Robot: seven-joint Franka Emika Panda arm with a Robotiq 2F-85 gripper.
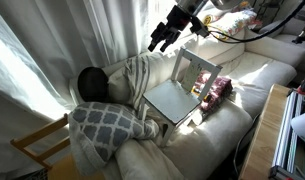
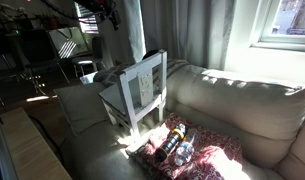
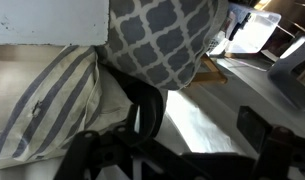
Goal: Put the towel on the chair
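1. Exterior view, from over the sofa (image 1: pixel 247 75): your gripper (image 1: pixel 162 39) hangs in the air above the towel (image 1: pixel 142 72), fingers spread and nothing between them. The towel lies bunched against the sofa back, just beside the chair (image 1: pixel 182 88) and not on its seat. The chair stands upright on the sofa cushion. A grey lattice cushion (image 1: pixel 107 122) sits below the towel, with a black object (image 1: pixel 90 82) next to it. A yellow wooden frame (image 1: pixel 42 145) stands off the sofa's end.
2. Exterior view, from the front: the chair (image 2: pixel 142 85) stands on the sofa (image 2: pixel 242 110), seat bare. A bottle (image 2: pixel 173 146) lies on a floral cloth (image 2: pixel 207 160) in front. Too dark to read your gripper here, and the towel cannot be picked out.
3. Wrist view: the striped towel (image 3: pixel 47 100) fills the left, under the chair's white edge (image 3: pixel 47 20). The lattice cushion (image 3: pixel 167 40) is at the top. Your gripper (image 3: pixel 177 150) is released and holds nothing.
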